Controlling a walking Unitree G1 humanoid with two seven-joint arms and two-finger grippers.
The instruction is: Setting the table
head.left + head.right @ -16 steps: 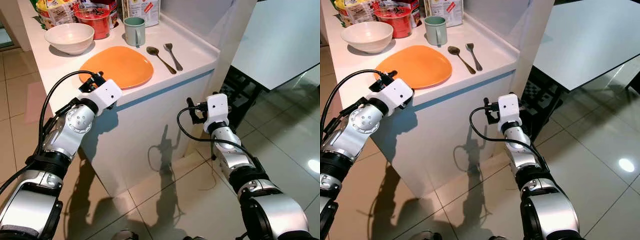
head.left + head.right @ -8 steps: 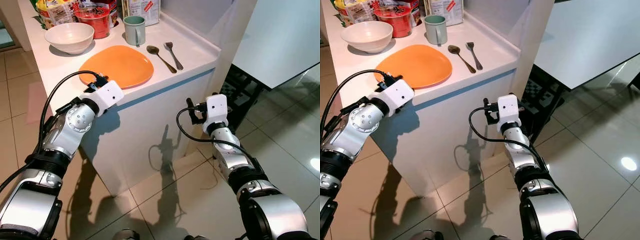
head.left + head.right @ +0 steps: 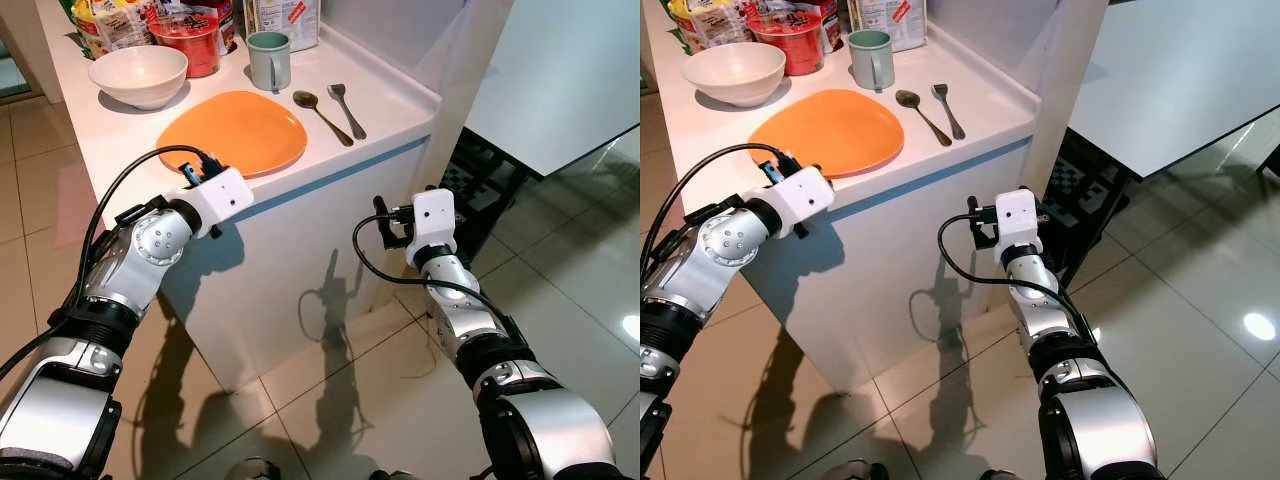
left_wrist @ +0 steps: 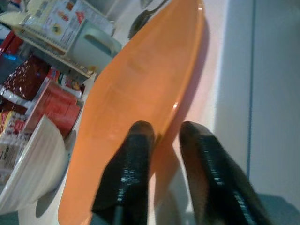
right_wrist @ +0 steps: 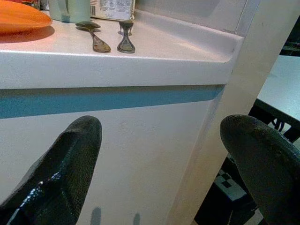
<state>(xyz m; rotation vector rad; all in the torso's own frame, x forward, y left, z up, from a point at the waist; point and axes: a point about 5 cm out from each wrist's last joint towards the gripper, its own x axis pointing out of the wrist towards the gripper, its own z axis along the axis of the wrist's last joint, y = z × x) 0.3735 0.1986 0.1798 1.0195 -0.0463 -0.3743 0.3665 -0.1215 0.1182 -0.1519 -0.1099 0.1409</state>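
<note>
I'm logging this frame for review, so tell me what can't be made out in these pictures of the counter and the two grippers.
- Left gripper: in the eye views its white wrist housing hides the fingers; the wrist view shows them straddling the orange plate rim, but contact is unclear.
- Food packets: cut off by the top edge of the eye views, labels unreadable.
- Red cup and white bowl: blurred in the left wrist view.
- Right gripper: open, below counter height.

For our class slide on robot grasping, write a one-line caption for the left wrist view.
Left gripper straddling the rim of the orange plate on the white counter.
</note>
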